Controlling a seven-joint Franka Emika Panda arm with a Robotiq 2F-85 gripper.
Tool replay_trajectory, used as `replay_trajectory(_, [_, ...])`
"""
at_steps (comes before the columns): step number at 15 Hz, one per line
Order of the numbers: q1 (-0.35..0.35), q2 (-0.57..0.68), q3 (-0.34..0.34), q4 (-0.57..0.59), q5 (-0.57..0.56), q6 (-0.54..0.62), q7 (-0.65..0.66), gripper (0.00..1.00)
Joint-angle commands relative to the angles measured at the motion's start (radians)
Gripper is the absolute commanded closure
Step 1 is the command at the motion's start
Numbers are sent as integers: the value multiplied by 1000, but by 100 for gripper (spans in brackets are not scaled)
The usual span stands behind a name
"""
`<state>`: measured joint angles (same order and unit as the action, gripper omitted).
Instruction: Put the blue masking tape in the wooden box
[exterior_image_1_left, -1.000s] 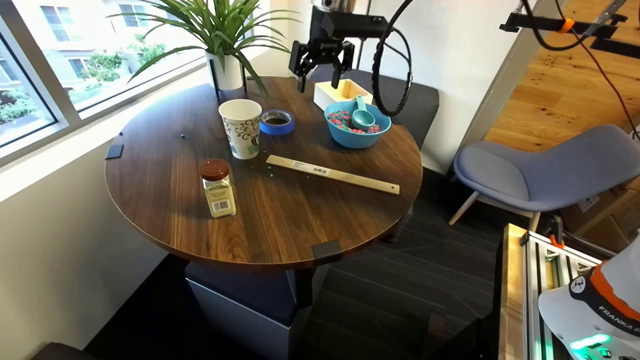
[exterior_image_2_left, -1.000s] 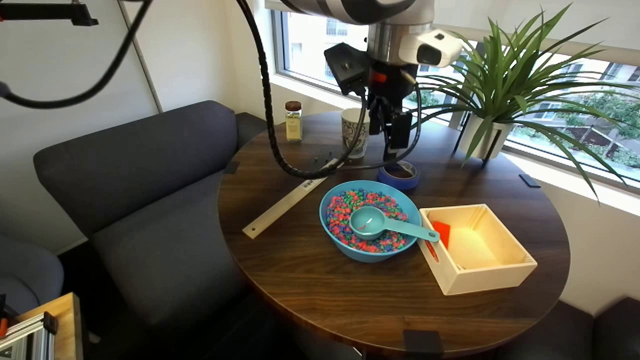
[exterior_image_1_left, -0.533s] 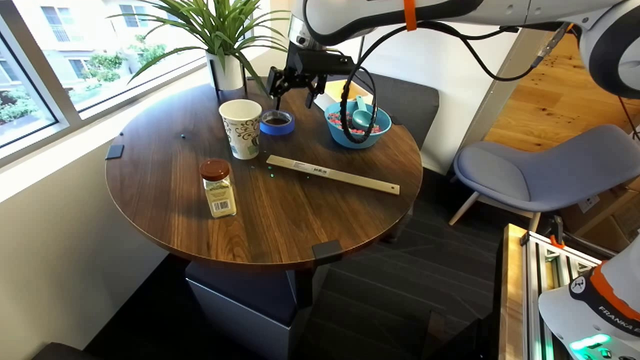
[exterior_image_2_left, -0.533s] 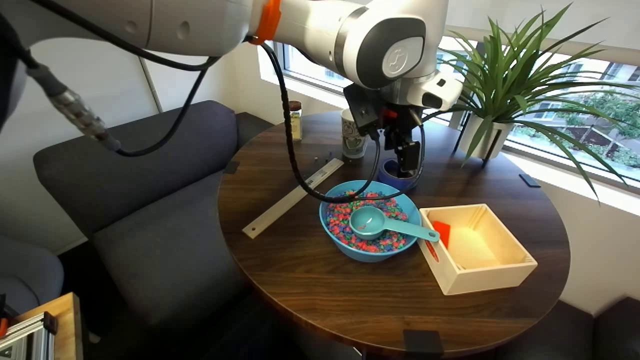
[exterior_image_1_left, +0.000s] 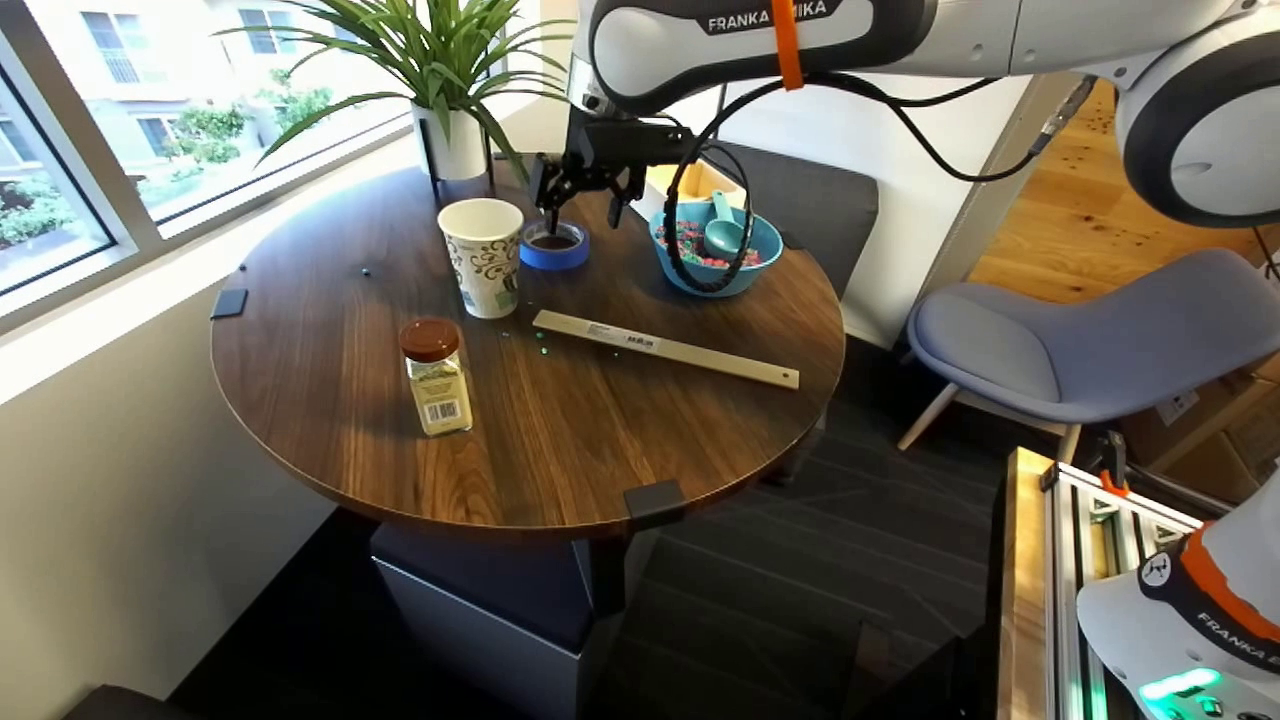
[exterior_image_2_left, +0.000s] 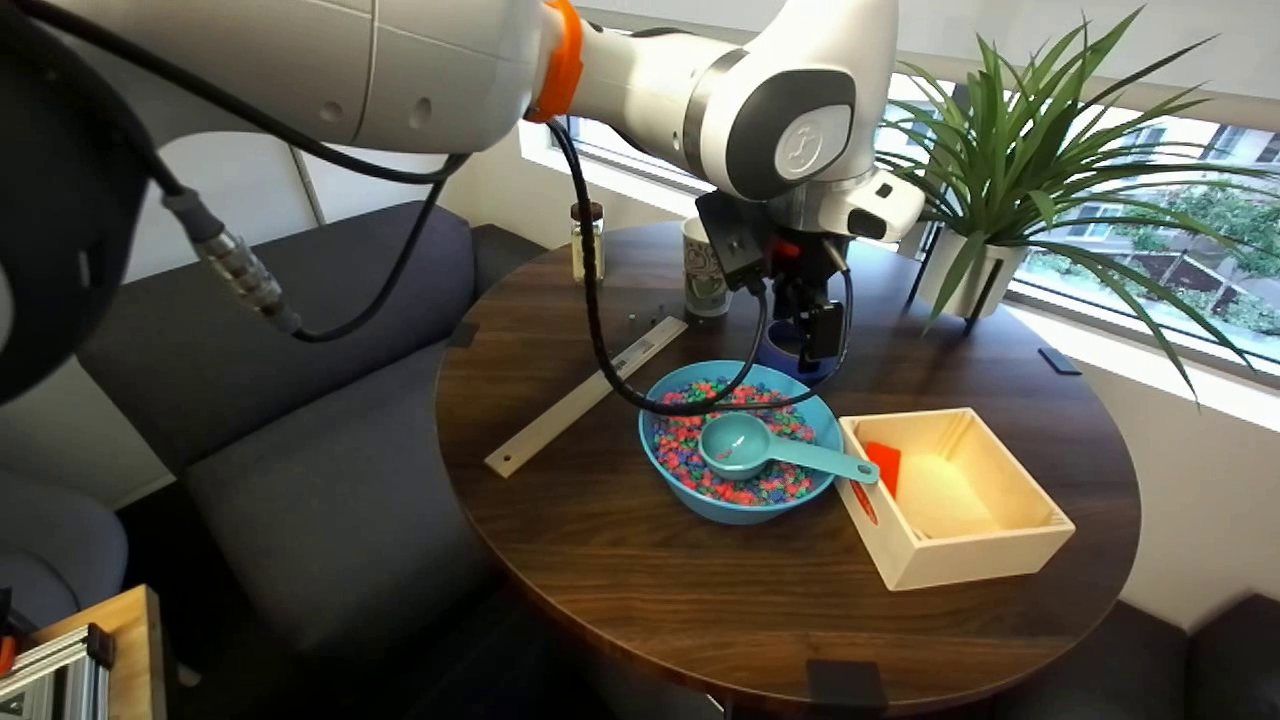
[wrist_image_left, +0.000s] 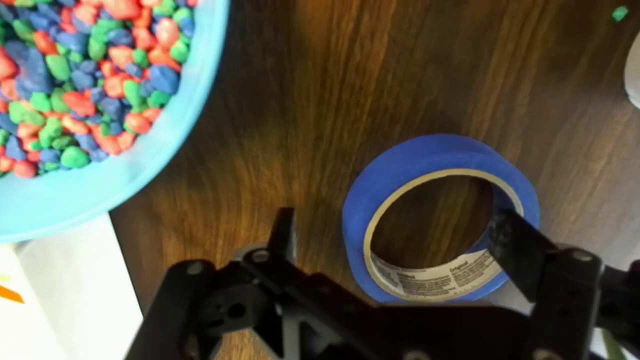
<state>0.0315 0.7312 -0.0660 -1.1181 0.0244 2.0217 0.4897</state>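
The blue masking tape (exterior_image_1_left: 556, 262) lies flat on the round table beside the white cup; in an exterior view (exterior_image_2_left: 778, 368) it is partly hidden behind my gripper. My gripper (exterior_image_1_left: 583, 224) is open and empty, low above the tape. In the wrist view my gripper (wrist_image_left: 392, 222) has one fingertip over the right part of the ring (wrist_image_left: 362, 210), at its hole, and the other over bare table to its left. Contact cannot be told. The pale wooden box (exterior_image_2_left: 985, 562) stands beside the bowl, with a red piece inside; its side shows in the wrist view (wrist_image_left: 82, 285).
A blue bowl (exterior_image_2_left: 735, 512) of coloured pebbles holds a teal scoop (exterior_image_2_left: 735, 447) and stands near tape and box. The white cup (exterior_image_1_left: 483, 268) is close to the tape. A wooden strip (exterior_image_1_left: 700, 356), a spice jar (exterior_image_1_left: 438, 390) and a potted plant (exterior_image_1_left: 455, 145) are also there.
My gripper has moved away from the box side towards the tape and down, with only a small shift in the last half second. The tape and other objects have not moved.
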Motion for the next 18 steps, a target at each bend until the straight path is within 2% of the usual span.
replay_trajectory(1, [24,49,-29,63,-20,-67,35,10])
replay_trajectory(2, [25,54,-31,69,-20,-81,41,12])
replay_trajectory(3, [25,58,-32,70,-18,-91,43,28])
replay_trajectory(4, [24,61,-31,72,-14,-103,45,36])
replay_trajectory(5, [25,64,-31,76,-13,-109,47,37])
replay_trajectory(6, [24,65,-30,79,-10,-112,49,44])
replay_trajectory(11, [14,38,-23,62,13,-105,63,85])
replay_trajectory(13, [13,33,-22,59,15,-106,68,98])
replay_trajectory(14, [15,30,-22,58,13,-105,73,100])
replay_trajectory(18, [4,-6,-26,75,21,-81,100,96])
